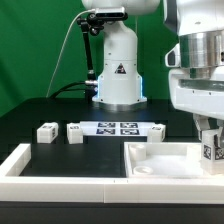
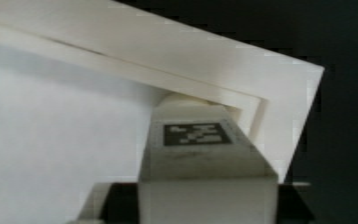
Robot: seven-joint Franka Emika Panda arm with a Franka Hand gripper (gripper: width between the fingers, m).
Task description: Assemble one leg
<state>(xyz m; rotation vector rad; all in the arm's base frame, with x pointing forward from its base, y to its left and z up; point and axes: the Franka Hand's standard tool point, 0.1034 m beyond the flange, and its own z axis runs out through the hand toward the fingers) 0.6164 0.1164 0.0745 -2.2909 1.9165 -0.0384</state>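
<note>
Exterior view: the gripper (image 1: pixel 211 143) hangs low at this view's right, over the near corner region of the white tray-like top (image 1: pixel 165 163), and a leg (image 1: pixel 211 150) with a black-and-white tag sits between its fingers, so the fingers are closed on that leg. I judge the step to be seating the leg at a corner of the top; the next move calls for lining the post up square with the corner and pressing or twisting it home without tilting. Three more legs (image 1: pixel 46 131) (image 1: pixel 76 131) rest on the black table (image 1: pixel 60 110), near the marker board (image 1: pixel 118 129).

Wrist view: the leg (image 2: pixel 201 148) fills the centre, a white square post with a crisp tag on its facing side, its far end tucked close into the raised rim corner of the top (image 2: pixel 87 120). Whether it touches the surface I cannot tell.
</note>
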